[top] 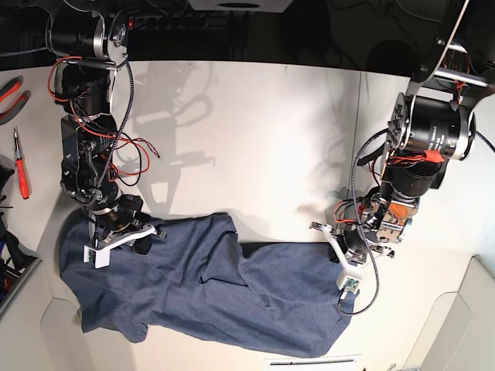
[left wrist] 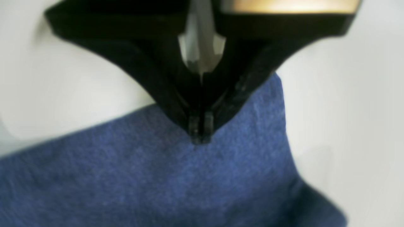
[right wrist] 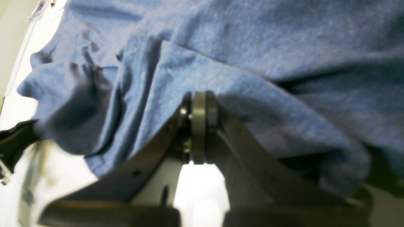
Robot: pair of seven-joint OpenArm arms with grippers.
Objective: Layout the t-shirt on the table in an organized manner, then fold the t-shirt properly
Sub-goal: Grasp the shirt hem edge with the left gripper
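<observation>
The navy-blue t-shirt [top: 216,290] lies crumpled and wrinkled along the near part of the off-white table [top: 255,131]. No lettering shows. On the right of the base view, my left gripper [top: 337,255] is at the shirt's right end. In the left wrist view its fingertips [left wrist: 200,134] are pressed together into the fabric [left wrist: 157,176], shut on the t-shirt's edge. My right gripper [top: 128,236] is at the shirt's upper left corner. In the right wrist view its fingers [right wrist: 199,126] are closed, with blue cloth [right wrist: 252,63] bunched over the tips.
Red-handled pliers [top: 22,166] lie at the table's left edge. A thin dark seam [top: 360,116] runs across the tabletop on the right. Black arm bases and cables stand along the far edge. A white raised edge [top: 464,325] sits at the near right corner.
</observation>
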